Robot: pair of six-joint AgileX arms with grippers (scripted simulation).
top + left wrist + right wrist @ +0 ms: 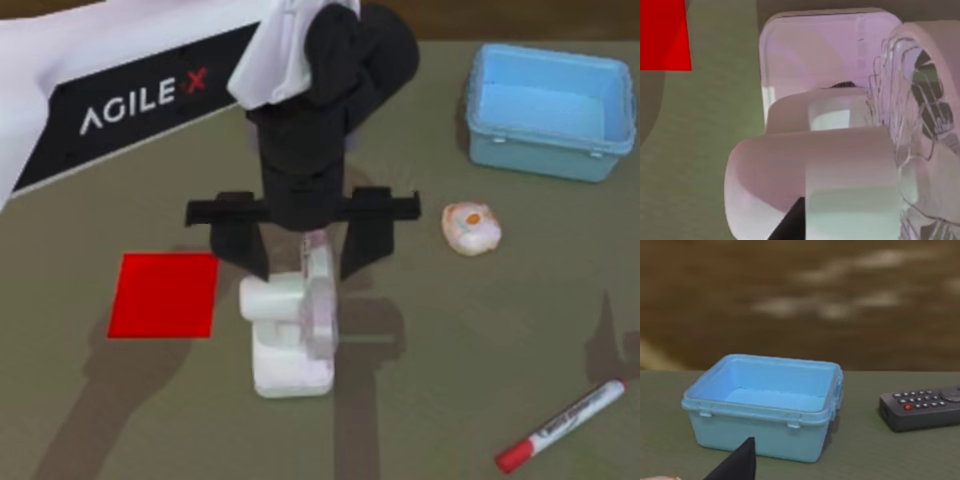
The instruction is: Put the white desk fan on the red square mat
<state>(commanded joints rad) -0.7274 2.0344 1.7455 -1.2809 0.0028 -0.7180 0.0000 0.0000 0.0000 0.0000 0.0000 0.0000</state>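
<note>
The left pincer point(305, 252) hangs wide open directly over the white desk fan point(290, 335), fingers astride its head, holding nothing; the red square mat point(163, 295) lies just left of it on the counter.

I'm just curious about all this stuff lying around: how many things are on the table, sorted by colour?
White: 2, the white desk fan and a small white packet
Red: 2, the red square mat and a red marker
Blue: 1, a bin
Black: 1, a remote
Total: 6
</note>
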